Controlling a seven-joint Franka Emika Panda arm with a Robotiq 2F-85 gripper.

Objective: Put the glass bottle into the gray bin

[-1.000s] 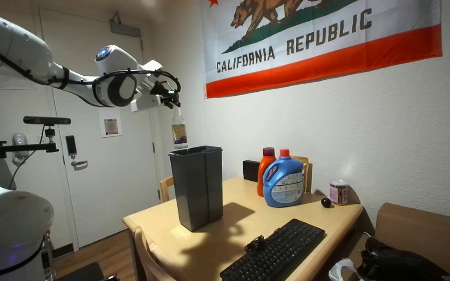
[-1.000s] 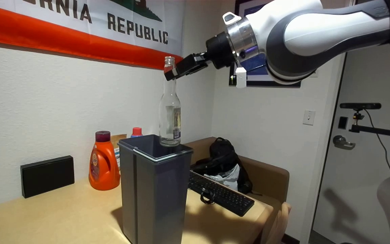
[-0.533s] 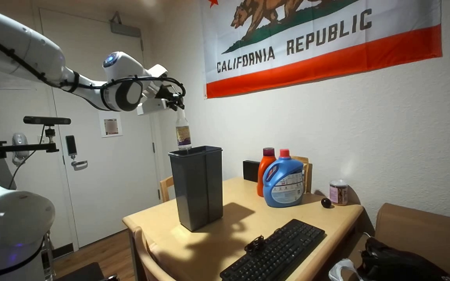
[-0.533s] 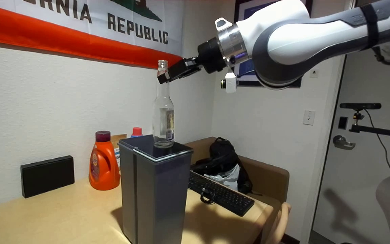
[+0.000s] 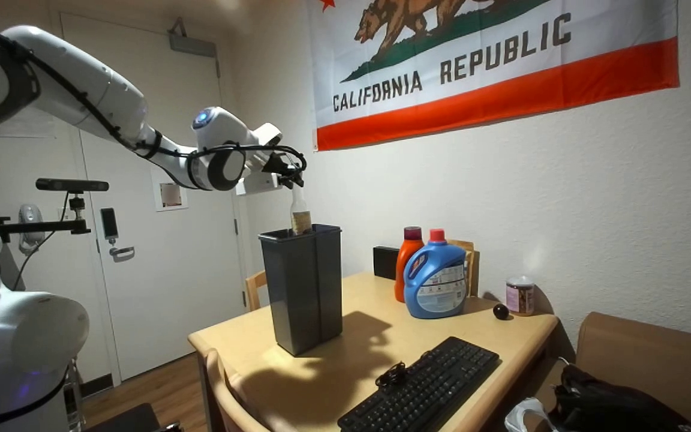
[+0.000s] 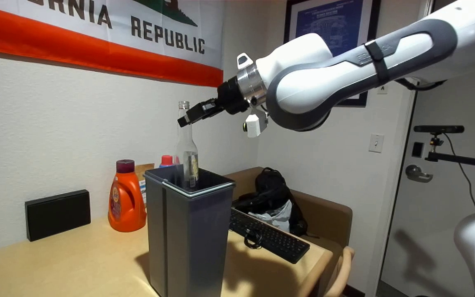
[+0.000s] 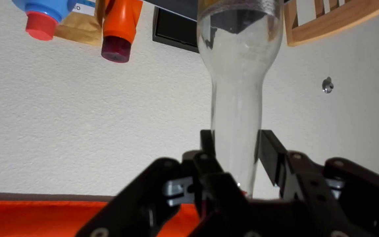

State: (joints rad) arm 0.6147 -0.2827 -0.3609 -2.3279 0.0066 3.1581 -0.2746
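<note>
Glass bottle (image 6: pixel 186 149) nearly upright, base inside gray bin (image 6: pixel 188 239); gripper (image 7: pixel 236 142) clamped around neck.

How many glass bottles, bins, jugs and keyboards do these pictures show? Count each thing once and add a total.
Glass bottle: 1
Gray bin: 1
Jugs (orange jug, blue jug): 2
Keyboard: 1
Total: 5

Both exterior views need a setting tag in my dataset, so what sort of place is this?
Probably a dorm or apartment room: a white cloth California Republic flag with a red stripe hangs on the wall, and an orange plastic detergent jug stands on a pale wood-toned table.
</note>
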